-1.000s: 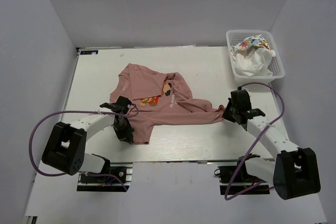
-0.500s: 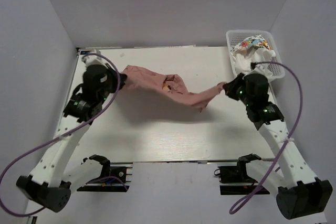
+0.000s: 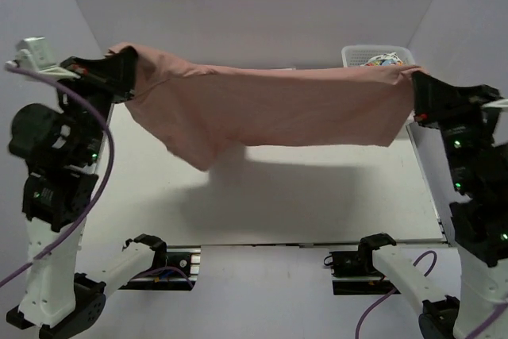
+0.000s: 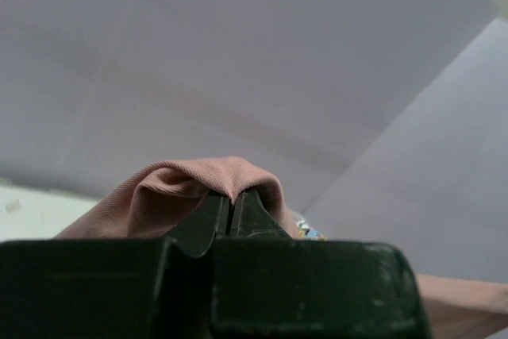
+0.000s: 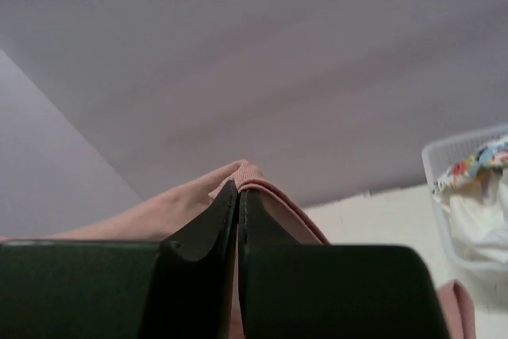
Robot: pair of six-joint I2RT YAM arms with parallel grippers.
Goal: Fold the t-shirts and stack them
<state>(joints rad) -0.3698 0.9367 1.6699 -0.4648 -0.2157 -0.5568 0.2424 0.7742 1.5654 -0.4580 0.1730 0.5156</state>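
Dusty pink cloth t-shirt [image 3: 270,109] hangs stretched high above the pale wood-grain counter [image 3: 317,196]. Its top edge is taut from side to side and its lower edge is clear of the surface, with open room beneath. White plastic lattice basket [image 3: 357,53] sits at the far right corner, mostly hidden from overhead. The right wrist view shows a white t-shirt [image 5: 480,224] and a multicoloured printed t-shirt [image 5: 476,168] inside. Left fingers [image 4: 218,216] and right fingers [image 5: 226,212] each pinch a pink fold tight.

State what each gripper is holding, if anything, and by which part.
Both hold the pink t-shirt, stretched between them: the left gripper pinches a fold at one end, the right gripper a fold at the opposite end.
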